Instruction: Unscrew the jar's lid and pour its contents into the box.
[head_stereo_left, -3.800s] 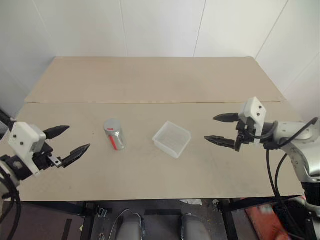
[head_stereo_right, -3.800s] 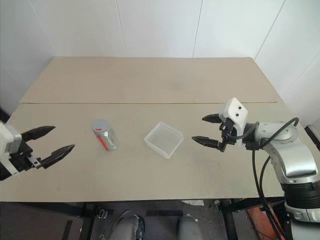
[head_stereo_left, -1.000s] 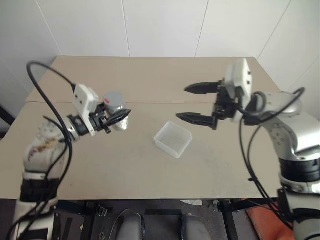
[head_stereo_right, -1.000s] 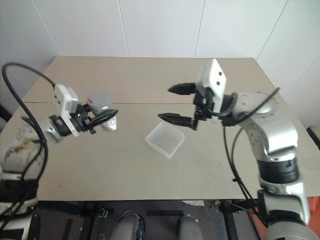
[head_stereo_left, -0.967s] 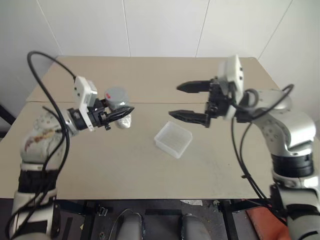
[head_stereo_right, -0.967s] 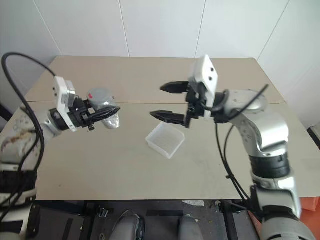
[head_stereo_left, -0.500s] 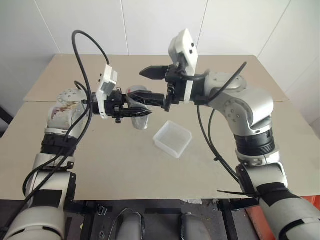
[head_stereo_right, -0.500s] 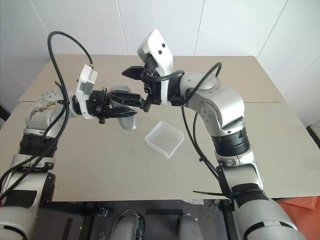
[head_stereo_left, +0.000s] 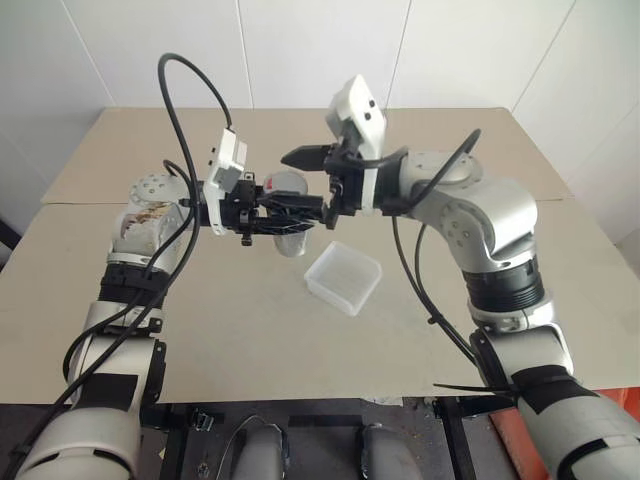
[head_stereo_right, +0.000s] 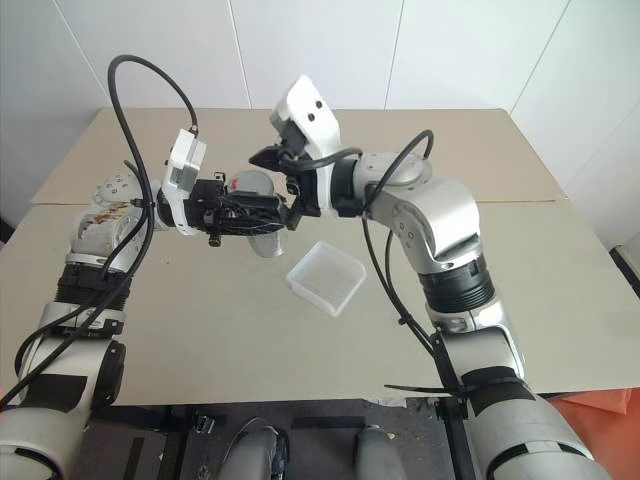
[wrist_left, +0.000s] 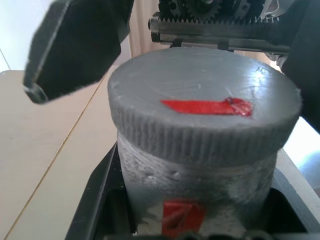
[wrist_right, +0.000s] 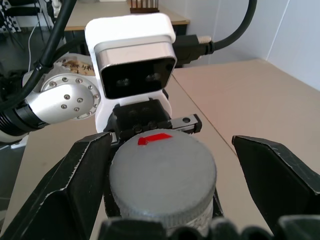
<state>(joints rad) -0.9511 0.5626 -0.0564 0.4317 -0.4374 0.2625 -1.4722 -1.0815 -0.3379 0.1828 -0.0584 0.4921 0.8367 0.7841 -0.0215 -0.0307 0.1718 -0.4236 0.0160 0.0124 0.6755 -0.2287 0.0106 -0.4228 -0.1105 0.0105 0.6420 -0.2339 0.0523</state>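
The left hand (head_stereo_right: 262, 218) is clenching the jar (wrist_left: 200, 200) while the right hand (wrist_right: 165, 170) is spreading released around the lid (wrist_right: 162, 172).

The lid (wrist_left: 205, 112) is matte grey with a finely ribbed rim and carries a strip of red tape across its top. The jar (wrist_left: 197, 187) below it is scuffed silver-grey with a red patch of tape on its wall. The box (head_stereo_left: 345, 278) is translucent milky white. The worktop (head_stereo_left: 200, 330) is plain beige. Both the left gripper (head_stereo_left: 300, 213) and the right gripper (wrist_right: 160, 175) have black fingers (wrist_right: 272, 172) on white housings; the arms are silver with black cables.
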